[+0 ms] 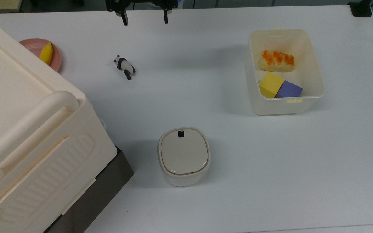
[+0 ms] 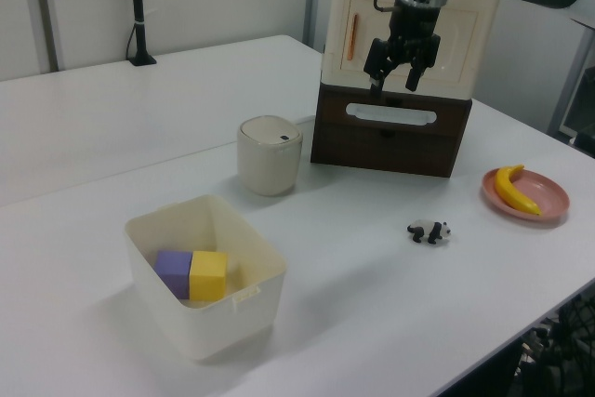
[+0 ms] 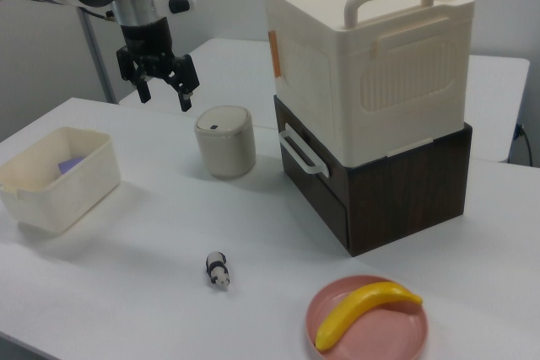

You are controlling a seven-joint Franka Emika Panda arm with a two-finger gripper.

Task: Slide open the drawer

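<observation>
- The drawer [image 3: 314, 176] sits closed under the cream cabinet [image 3: 371, 56], its white handle [image 3: 297, 152] running level, facing the right view's left.
- The tool [image 3: 163, 89] hangs above the counter [image 1: 206, 145], fingers spread apart, empty.

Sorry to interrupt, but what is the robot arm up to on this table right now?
The arm is set to slide open the dark-brown drawer under the big cream cabinet, but it has not touched it. The gripper hangs open in the air above the table, holding nothing. The drawer looks closed, its white loop handle free. A lidded cream pot, a toy panda, a banana on a pink plate and a cream bin sit around, untouched.
</observation>
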